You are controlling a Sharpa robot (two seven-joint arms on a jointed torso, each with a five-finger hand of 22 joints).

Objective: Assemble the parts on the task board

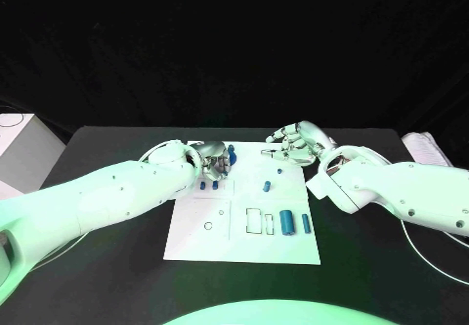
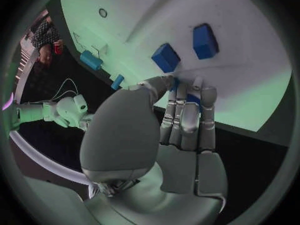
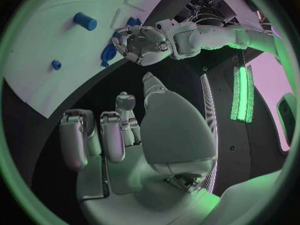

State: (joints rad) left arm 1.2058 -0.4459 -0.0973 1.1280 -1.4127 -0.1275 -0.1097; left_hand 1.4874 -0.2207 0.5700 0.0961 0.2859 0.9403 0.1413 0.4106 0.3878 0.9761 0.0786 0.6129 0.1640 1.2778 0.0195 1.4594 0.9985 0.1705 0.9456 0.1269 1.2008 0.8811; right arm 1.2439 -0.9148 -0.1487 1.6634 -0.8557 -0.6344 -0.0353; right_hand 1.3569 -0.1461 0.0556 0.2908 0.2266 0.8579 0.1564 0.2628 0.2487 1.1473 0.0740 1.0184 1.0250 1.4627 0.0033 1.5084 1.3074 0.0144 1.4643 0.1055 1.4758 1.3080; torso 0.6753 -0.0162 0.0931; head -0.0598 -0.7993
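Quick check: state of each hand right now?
Left hand: pinching a small blue part at the white task board.
Right hand: open, holding nothing.

1. A black table [image 1: 117, 284] carries the scene
2. A white box [image 1: 17, 145] stands just off the table's left edge, near its far left corner
3. A dark cable [image 1: 8, 116] loops across the top of that box
4. A pale, ribbed object [image 1: 426, 146] lies at the table's far right corner
5. A thin white cable [image 1: 427, 253] curves over the table near its right edge
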